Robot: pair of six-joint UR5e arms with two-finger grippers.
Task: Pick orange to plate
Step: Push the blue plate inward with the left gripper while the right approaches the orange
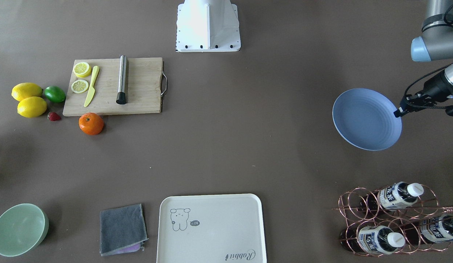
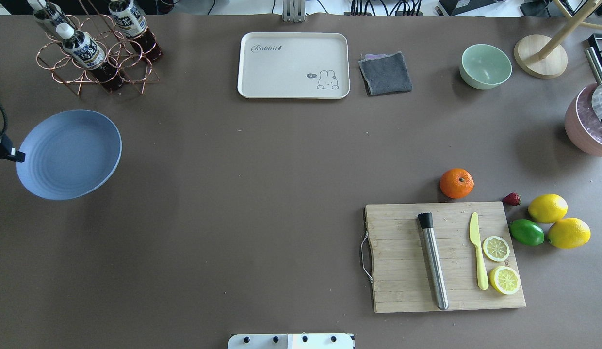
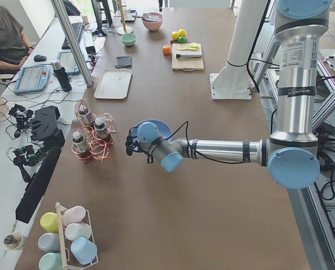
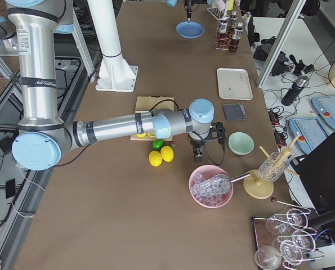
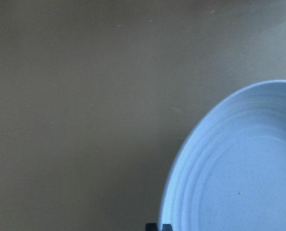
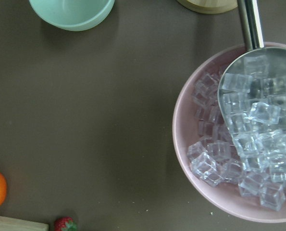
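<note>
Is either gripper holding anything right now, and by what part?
The left gripper pinches the plate by its rim. The orange lies unheld; the right gripper holds nothing.

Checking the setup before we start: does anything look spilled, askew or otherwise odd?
Nothing looks spilled or broken. One oddity: the left gripper sits right at the rim of the plate, while the orange lies far across the table beside the cutting board. It grips the plate.
</note>
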